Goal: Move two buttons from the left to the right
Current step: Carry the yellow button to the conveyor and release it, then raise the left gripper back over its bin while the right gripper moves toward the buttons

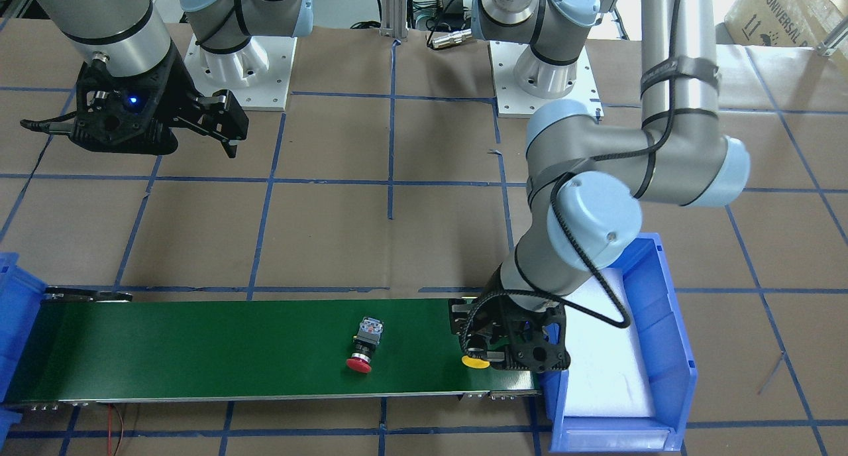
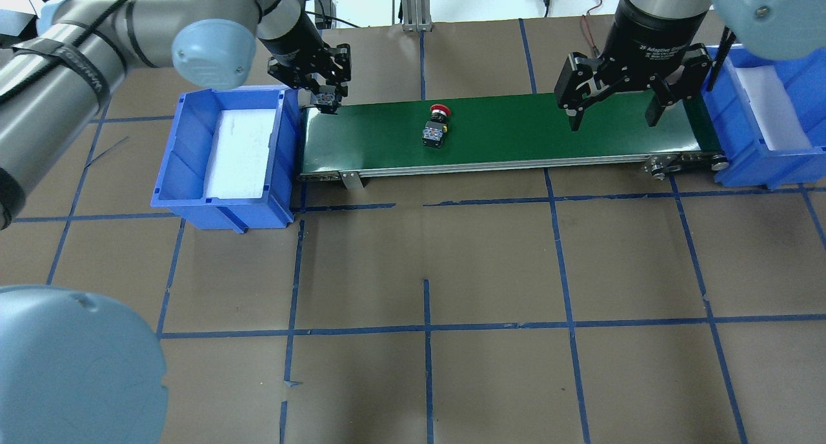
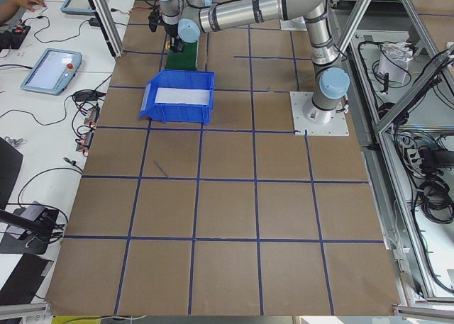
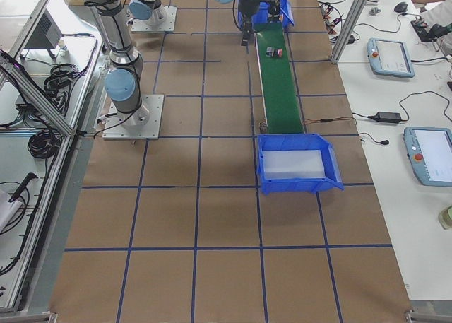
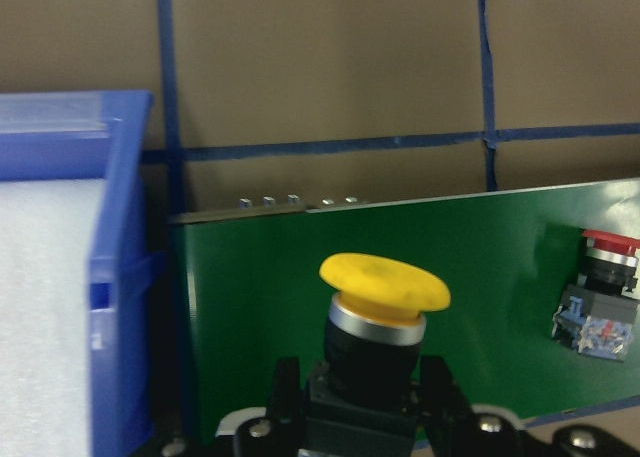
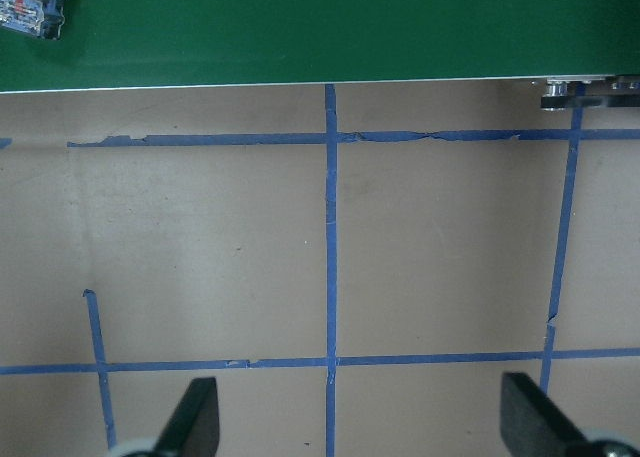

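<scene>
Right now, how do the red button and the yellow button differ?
The red button has a red cap, the yellow button a yellow one. The red button lies on its side midway along the green belt; the yellow button is clamped in the left gripper at the belt's end by the blue bin. Both have mushroom caps on dark bodies.

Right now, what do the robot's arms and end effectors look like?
The left arm and right arm are silver tubes with pale blue round joint caps; a black cable is strapped along the left arm. The left end effector and right end effector are black with two fingers; white lettering marks the right one.
</scene>
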